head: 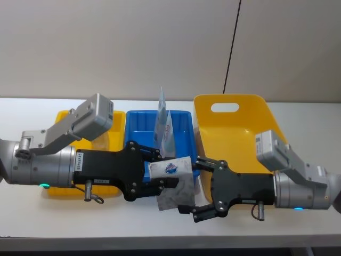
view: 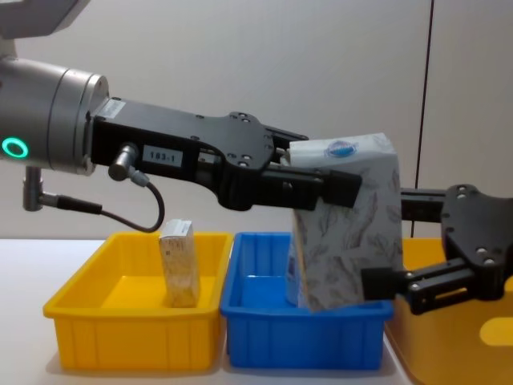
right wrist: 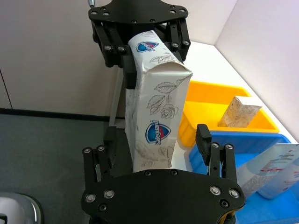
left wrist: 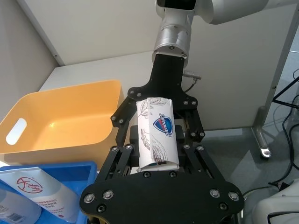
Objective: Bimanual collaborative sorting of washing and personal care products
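— So, where is the pouch (view: 345, 233)?
— Held in the air at the blue bin's (view: 304, 337) near edge, long axis almost upright, badge end up. The left gripper (head: 165, 170) clamps that top end. The right gripper (head: 198, 186) is spread wide around the lower end.
— Behind it?
— A tube (head: 164, 128) stands in the blue bin, a carton (view: 180, 265) in the yellow bin (view: 128, 337).

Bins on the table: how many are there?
3, side by side: a small yellow bin on the robot's left, a blue bin in the middle, a large yellow bin on its right.
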